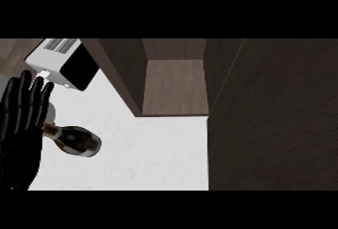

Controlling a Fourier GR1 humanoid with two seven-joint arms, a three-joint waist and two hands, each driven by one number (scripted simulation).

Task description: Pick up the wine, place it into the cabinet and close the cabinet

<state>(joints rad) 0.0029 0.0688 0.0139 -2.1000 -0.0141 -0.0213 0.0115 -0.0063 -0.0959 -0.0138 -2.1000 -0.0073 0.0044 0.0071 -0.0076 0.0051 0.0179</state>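
Observation:
The wine bottle, dark glass with a gold-foil neck, stands on the white counter at the lower left. My left hand is raised at the left edge, fingers straight and open, just left of the bottle's neck, which its edge partly hides. The cabinet is open at the top centre, showing a bare wooden shelf. Its dark door is swung open and fills the right side. My right hand is not visible.
A white appliance with a black side stands at the upper left, next to the cabinet's left wall. A small grey object shows behind my left hand.

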